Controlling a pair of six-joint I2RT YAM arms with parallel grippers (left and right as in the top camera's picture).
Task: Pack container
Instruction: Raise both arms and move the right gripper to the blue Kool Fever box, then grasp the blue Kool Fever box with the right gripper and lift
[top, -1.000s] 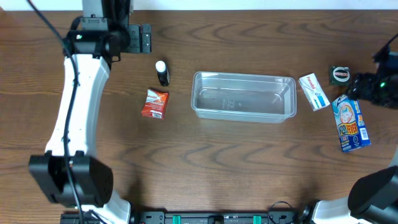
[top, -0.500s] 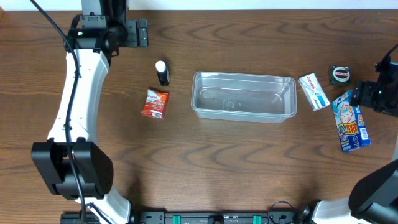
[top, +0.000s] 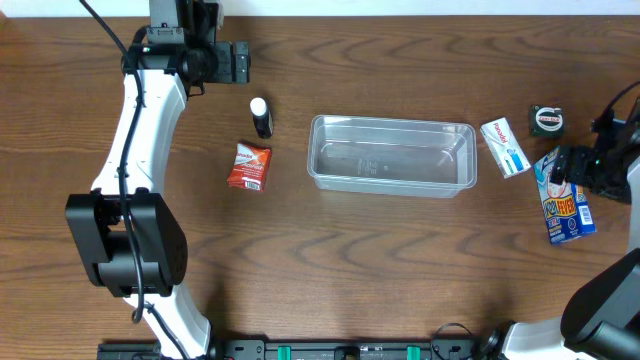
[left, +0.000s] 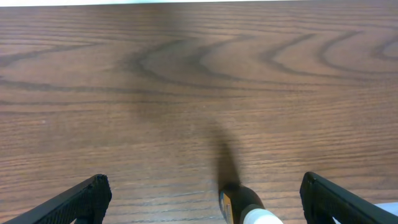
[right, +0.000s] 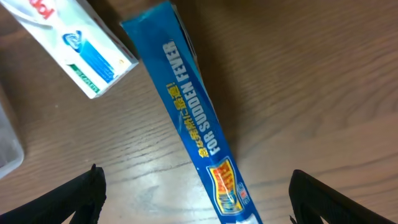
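Container sits empty at mid-bench, long side running left-right; nothing packed yet, so I judge this the approach to a first pick. Right pincer hangs over the blue carton at the right edge, fingers well apart and straddling its narrow width (contact with the carton cannot be told). The white box lies just beside the carton's far end. Left pincer is likewise spread, empty, at the far left, with the white-capped black bottle just near of it. Next move likely calls for: lower the right pincer, square it to the carton's slant, close without nudging the white box, lift, carry left to the container.
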